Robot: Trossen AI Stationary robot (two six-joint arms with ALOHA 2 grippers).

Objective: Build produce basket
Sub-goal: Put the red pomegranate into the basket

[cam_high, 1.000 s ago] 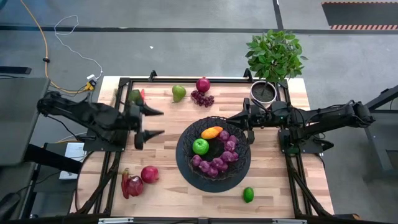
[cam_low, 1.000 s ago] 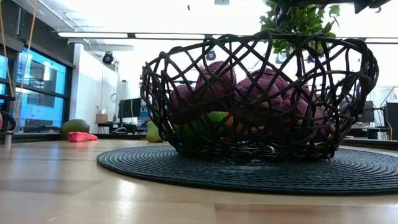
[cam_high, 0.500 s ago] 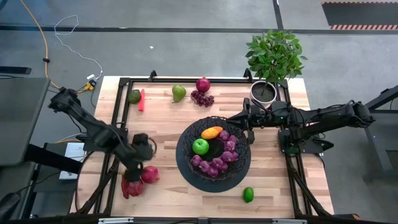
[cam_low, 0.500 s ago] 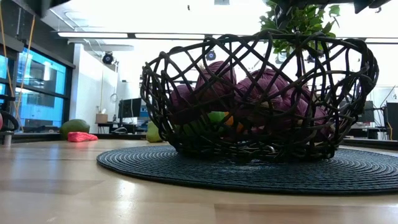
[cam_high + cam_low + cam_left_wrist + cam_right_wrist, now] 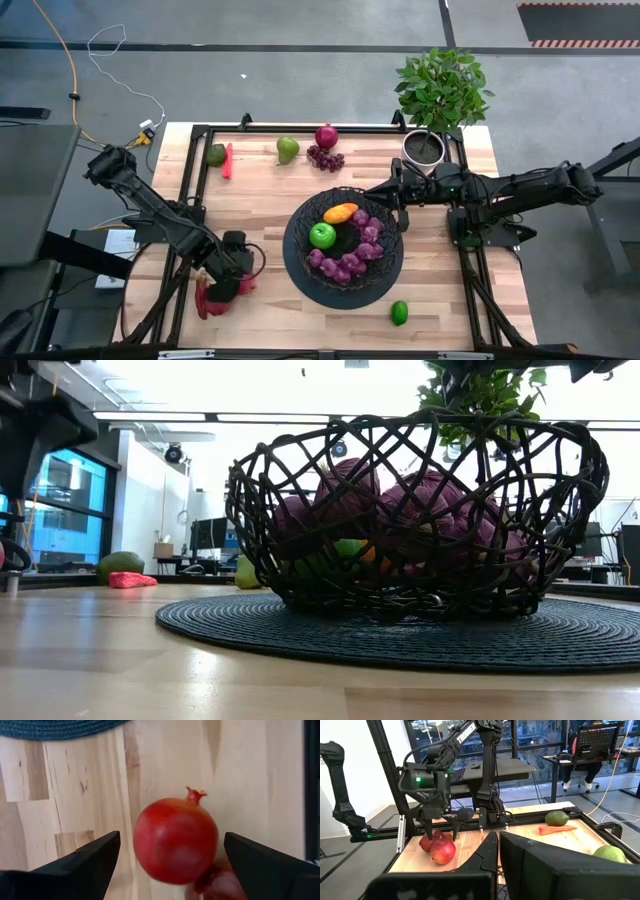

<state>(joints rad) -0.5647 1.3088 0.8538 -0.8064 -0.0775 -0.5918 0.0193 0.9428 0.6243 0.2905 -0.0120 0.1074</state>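
The black wire basket (image 5: 343, 246) (image 5: 415, 510) stands on a round dark mat and holds a green apple (image 5: 322, 236), an orange-yellow fruit (image 5: 340, 213) and purple onion-like bulbs. My left gripper (image 5: 232, 272) (image 5: 172, 835) points down, open, near the table's near-left corner. Its fingers (image 5: 92, 855) stand on either side of a round red fruit (image 5: 175, 847) (image 5: 443, 851) with a gap on both sides. That fruit rests on the wood beside a red pepper (image 5: 208, 299). My right gripper (image 5: 370, 189) hovers shut at the basket's far-right rim.
An avocado (image 5: 216, 154), a thin red piece (image 5: 228, 160), a green pear (image 5: 288, 150), a dark red round fruit (image 5: 326, 136) and some grapes (image 5: 325, 158) lie along the far edge. A lime (image 5: 399, 312) lies near the near edge. A potted plant (image 5: 425, 148) stands far right.
My left gripper has swung from the table's left middle toward the near edge, tipped from level to pointing down, and come down over the round red fruit. It has stayed open. The fruit has not moved.
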